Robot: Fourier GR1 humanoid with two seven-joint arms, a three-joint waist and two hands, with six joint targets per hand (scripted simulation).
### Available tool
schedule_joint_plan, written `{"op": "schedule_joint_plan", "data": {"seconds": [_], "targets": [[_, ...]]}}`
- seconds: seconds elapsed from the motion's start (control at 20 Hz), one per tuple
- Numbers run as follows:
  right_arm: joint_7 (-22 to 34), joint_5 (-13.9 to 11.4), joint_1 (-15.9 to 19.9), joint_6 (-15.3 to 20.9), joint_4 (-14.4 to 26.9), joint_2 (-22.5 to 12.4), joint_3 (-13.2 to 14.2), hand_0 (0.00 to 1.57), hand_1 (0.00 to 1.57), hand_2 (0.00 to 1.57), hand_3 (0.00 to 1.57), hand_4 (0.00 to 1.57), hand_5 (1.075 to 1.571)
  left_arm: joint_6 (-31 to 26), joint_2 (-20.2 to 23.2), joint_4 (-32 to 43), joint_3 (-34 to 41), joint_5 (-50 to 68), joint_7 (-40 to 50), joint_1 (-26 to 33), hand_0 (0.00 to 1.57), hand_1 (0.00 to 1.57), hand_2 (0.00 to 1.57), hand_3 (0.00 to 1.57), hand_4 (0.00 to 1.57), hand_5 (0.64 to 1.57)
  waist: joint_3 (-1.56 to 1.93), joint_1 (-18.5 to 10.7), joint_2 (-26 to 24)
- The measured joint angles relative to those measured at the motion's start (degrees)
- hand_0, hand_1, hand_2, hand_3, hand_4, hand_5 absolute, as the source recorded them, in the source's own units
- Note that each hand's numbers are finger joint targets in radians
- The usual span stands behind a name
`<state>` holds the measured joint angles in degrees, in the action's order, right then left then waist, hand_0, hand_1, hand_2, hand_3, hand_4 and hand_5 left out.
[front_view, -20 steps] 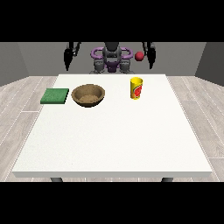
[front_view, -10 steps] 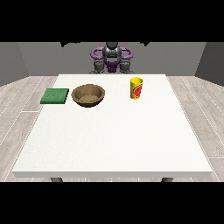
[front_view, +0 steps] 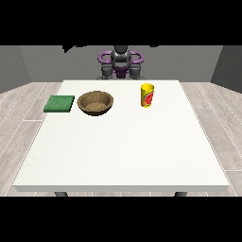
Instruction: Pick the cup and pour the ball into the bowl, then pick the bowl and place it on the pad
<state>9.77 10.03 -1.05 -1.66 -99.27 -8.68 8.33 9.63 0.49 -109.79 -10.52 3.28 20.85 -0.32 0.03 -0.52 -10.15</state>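
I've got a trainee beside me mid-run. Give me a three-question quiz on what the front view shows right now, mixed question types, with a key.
1. True or false: the yellow cup stands upright on the table.
2. Multiple choice: what lies directly between the green pad and the cup? A) a ball B) the wooden bowl C) a plate
3. Fill in: seen from the camera, the pad lies at the view's ____ side.

Key: 1 true; 2 B; 3 left.
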Motion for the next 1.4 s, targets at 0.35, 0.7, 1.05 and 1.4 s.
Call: {"op": "schedule_joint_plan", "data": {"seconds": [0.35,0.7,1.05,1.4], "targets": [[-6.0,0.1,5.4,-1.1,2.6,-0.3,1.3,0.00,0.00,0.00,0.00,0.28,1.569,-2.2,1.2,6.6,4.3,-1.2,-12.8,-4.7,0.00,0.00,0.00,0.00,0.00,1.493,-0.03,1.1,10.5],[-13.5,0.5,9.0,-4.3,7.4,-1.9,3.2,0.00,0.00,0.00,0.00,0.19,1.571,-3.4,4.2,15.8,11.1,-1.5,-22.3,-12.0,0.00,0.00,0.00,0.00,0.00,1.465,-0.04,2.8,17.8],[-14.3,0.4,12.7,-4.3,9.6,-3.0,4.0,0.00,0.00,0.00,0.00,0.19,1.571,-4.6,3.7,30.7,14.3,-1.9,-36.6,-13.8,0.00,0.00,0.00,0.00,0.00,1.486,-0.04,3.7,20.1],[-13.4,1.7,14.6,-5.8,11.0,-4.6,5.0,0.00,0.00,0.00,0.00,0.18,1.571,-4.6,3.5,46.2,17.8,-1.8,-47.7,-17.4,0.00,0.00,0.00,0.00,0.00,1.449,-0.05,5.3,20.5]]}}
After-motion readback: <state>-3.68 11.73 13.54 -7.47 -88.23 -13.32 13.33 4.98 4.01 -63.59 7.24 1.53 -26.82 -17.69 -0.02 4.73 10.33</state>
